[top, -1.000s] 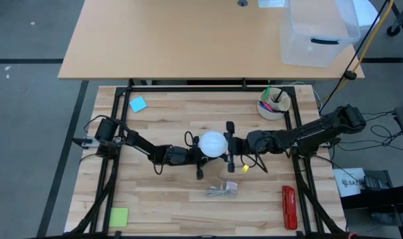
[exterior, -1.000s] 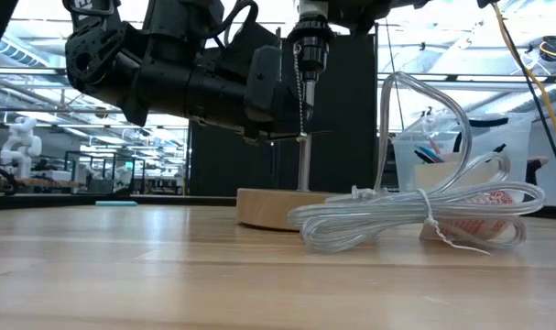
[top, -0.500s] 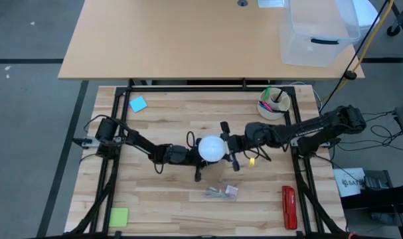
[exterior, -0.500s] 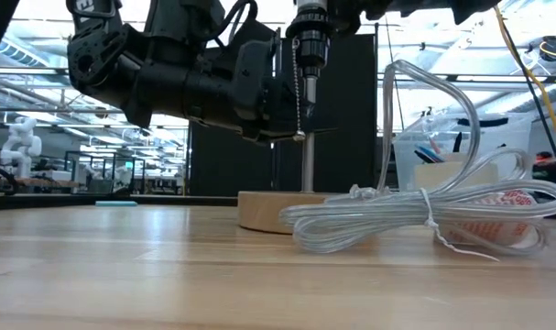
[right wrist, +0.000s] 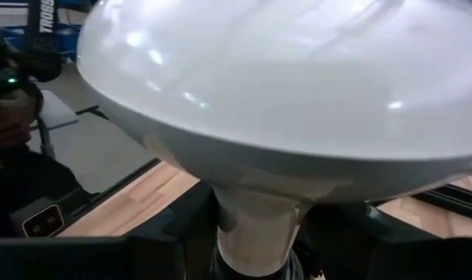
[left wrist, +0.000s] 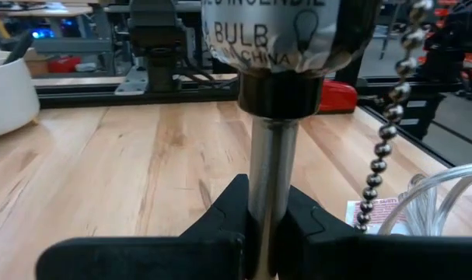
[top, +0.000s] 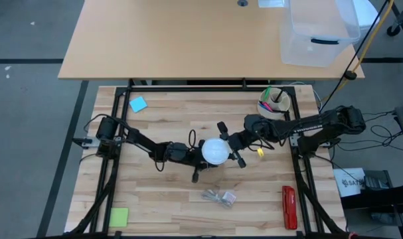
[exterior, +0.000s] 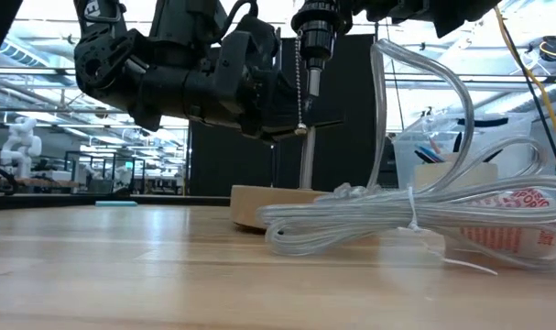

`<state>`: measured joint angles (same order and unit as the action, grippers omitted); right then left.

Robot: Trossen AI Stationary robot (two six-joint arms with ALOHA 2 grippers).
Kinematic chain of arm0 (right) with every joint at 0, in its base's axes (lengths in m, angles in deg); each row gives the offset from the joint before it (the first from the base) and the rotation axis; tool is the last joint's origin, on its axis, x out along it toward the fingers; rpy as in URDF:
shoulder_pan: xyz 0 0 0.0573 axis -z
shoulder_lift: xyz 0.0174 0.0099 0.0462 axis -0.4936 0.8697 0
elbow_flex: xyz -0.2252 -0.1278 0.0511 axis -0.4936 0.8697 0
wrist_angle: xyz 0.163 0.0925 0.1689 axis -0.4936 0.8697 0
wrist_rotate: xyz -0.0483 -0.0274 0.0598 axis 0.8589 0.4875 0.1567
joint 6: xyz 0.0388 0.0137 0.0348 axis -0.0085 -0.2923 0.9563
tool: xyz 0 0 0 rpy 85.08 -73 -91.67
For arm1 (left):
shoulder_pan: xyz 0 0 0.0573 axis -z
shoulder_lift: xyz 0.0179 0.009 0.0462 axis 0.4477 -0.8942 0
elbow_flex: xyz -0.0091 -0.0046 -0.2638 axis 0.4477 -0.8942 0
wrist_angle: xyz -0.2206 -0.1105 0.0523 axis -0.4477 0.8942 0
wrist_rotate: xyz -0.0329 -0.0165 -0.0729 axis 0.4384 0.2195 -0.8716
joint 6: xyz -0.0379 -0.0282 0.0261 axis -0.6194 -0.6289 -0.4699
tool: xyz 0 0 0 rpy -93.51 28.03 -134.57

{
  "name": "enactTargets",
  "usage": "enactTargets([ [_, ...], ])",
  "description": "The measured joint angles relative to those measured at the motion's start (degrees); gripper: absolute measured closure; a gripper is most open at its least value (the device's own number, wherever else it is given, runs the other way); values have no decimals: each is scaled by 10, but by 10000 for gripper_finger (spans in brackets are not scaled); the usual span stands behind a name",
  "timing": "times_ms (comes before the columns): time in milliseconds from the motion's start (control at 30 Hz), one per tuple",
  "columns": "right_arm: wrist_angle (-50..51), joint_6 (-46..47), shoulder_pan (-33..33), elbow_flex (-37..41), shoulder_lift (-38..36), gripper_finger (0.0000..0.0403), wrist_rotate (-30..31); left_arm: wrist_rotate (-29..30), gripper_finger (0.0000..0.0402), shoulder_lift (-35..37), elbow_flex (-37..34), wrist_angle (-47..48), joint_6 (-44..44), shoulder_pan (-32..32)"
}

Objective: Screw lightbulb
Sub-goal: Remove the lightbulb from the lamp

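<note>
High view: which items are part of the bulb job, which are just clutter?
In the job:
lightbulb
lamp post with wooden base
left pincer, clamped on the post
right pincer, around the bulb's neck

Lying about:
cup of pens
blue note
green note
red tool

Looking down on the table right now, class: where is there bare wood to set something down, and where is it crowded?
Free: the wood between the blue note and the pen cup, and between the green note and the coiled cord. Crowded: mid-table, where the left gripper and right gripper flank the lightbulb.
</note>
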<state>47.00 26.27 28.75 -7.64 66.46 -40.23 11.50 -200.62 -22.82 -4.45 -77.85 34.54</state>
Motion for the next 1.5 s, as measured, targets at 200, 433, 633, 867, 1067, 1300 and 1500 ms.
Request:
enactTargets([
  [200, -5, 5, 3, 0, 0, 231, -1, -1, 373, 0, -1, -5, -2, -1],
  [433, -22, 10, -12, -1, 0, 189, 45, 8, 373, 0, -2, -6, 0, -1],
  [633, -35, 22, -28, -1, -1, 151, 61, 19, 373, 0, -1, -5, 4, -3],
  [867, -15, 39, -37, -2, -8, 143, 95, 22, 373, 0, -1, -8, 1, -3],
  [1067, 18, 35, -54, -3, -28, 143, 155, 25, 373, 0, -1, -11, 1, -4],
  [1300, 81, 39, -86, -3, -76, 143, 223, 27, 373, 0, 0, -13, 6, -4],
  [1500, 127, 33, -110, -2, -115, 143, 295, 28, 373, 0, -1, -18, 5, -6],
])
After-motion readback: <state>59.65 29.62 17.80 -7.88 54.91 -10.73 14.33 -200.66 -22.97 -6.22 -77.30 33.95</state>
